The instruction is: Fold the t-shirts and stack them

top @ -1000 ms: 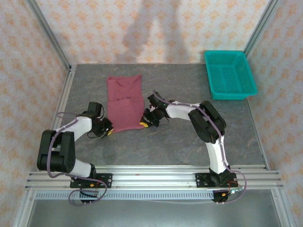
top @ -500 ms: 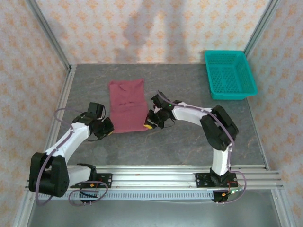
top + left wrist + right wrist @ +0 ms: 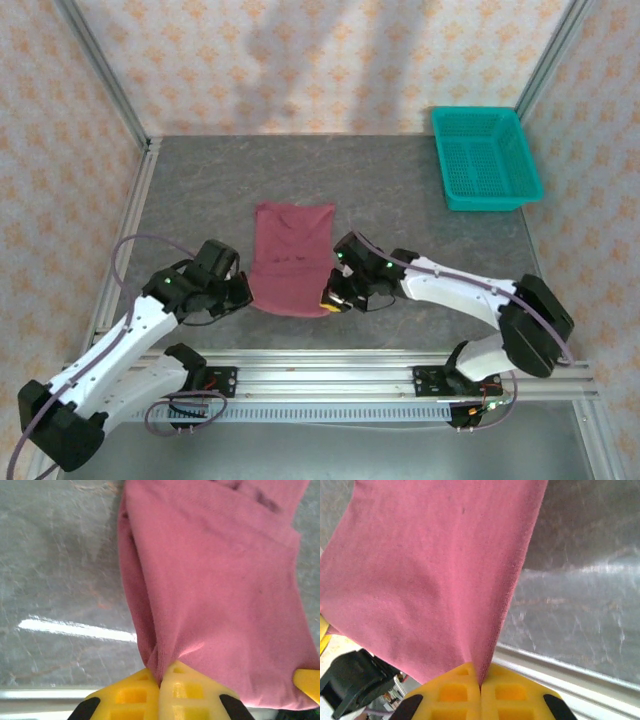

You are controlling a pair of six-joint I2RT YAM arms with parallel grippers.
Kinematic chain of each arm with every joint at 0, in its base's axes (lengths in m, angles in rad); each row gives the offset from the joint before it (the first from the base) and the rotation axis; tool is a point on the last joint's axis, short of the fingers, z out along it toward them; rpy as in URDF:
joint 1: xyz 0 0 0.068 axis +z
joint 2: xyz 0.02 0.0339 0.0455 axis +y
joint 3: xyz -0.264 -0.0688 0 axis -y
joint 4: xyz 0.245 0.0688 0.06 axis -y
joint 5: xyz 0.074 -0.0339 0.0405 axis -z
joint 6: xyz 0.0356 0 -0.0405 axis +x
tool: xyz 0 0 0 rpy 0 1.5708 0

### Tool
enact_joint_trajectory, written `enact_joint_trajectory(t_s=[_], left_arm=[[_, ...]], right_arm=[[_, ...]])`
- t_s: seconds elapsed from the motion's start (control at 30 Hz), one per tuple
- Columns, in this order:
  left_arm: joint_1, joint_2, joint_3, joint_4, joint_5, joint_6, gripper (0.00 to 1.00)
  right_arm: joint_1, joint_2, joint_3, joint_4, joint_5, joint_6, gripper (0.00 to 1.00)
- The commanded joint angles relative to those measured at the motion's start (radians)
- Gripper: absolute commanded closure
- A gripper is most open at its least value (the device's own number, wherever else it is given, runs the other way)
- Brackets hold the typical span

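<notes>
Maroon t-shirt (image 3: 292,258) folded narrow; left end effector (image 3: 244,293) and right end effector (image 3: 330,298) pinch its near corners.

Over the last second I drew both hands back toward their bases and a little to the right. The left gripper (image 3: 243,296) and right gripper (image 3: 333,298) now sit closer to the aluminium rail (image 3: 330,365). The left arm (image 3: 125,335) and right arm (image 3: 455,288) have swung their elbows outward and raised their grippers. The maroon t-shirt (image 3: 292,258) came with them. It trails away beyond the fingertips, about as wide at the far end as before.
</notes>
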Motion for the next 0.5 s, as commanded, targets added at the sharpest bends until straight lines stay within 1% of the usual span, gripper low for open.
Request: enact_joint_trajectory(t_s=[0.0,0.1,0.23,0.4,0.47], left_arm=[[-0.058,-0.040,0.090,-0.125,-0.102,-0.088,1.00],[-0.074,-0.045,0.173,-0.167,-0.148,-0.090,1.00],[-0.075,-0.021,0.270,-0.185,-0.170,-0.071,1.00],[-0.073,0.065,0.318,-0.162,-0.171,-0.047,1.00],[-0.067,0.094,0.324,-0.142,-0.175,-0.045,1.00]], right_arm=[[0.018,-0.093,0.003,-0.071,0.072,0.077,1.00],[0.018,-0.124,0.062,-0.134,0.097,0.067,1.00],[0.018,-0.118,0.144,-0.181,0.113,0.043,1.00],[-0.005,-0.076,0.209,-0.202,0.118,0.002,1.00],[-0.032,-0.055,0.233,-0.210,0.115,-0.016,1.00]])
